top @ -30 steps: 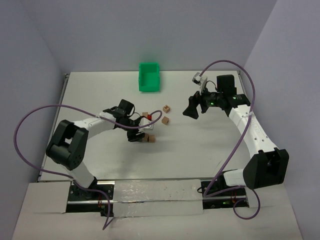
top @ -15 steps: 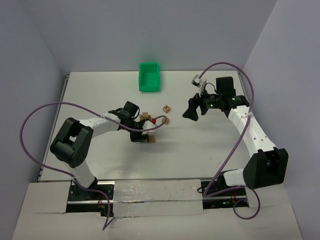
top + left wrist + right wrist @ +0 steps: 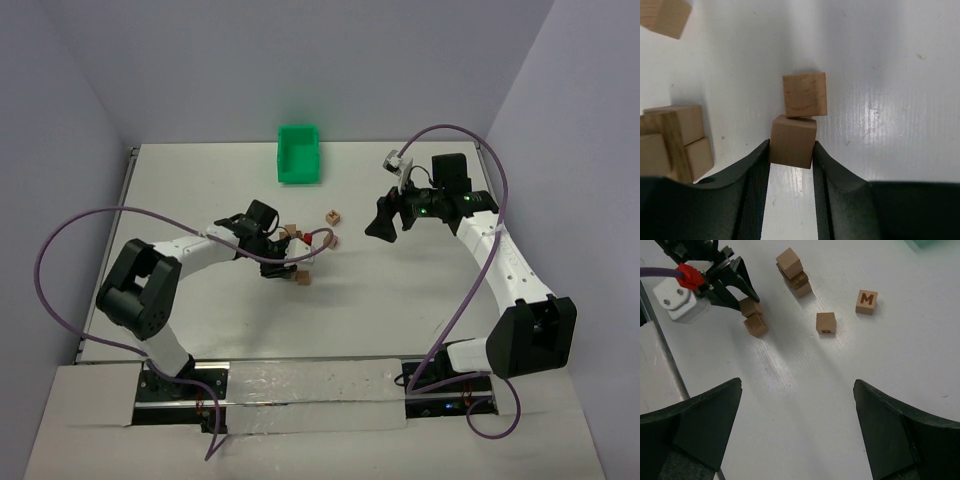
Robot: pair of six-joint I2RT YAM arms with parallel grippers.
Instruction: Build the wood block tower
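Observation:
My left gripper [image 3: 289, 267] is shut on a plain tan wood block [image 3: 792, 141], low over the table; both fingers [image 3: 757, 170] press its sides. A second block [image 3: 805, 94] lies just beyond it, touching it; it also shows in the top view [image 3: 302, 279]. A short stack of tan blocks [image 3: 291, 233] stands just behind the left gripper, at the left in the left wrist view [image 3: 675, 137]. Two loose blocks lie to its right: one marked M [image 3: 867, 301] and one with a dark mark [image 3: 825, 323]. My right gripper [image 3: 800, 425] is open and empty, raised at the right.
A green bin [image 3: 298, 153] stands at the back of the white table [image 3: 400, 300]. The left arm's purple cable with a red connector [image 3: 322, 237] loops over the blocks. Another block [image 3: 665, 17] shows at the top left of the left wrist view.
My left gripper has closed on the block by the stack. The right gripper has moved slightly left and stayed open.

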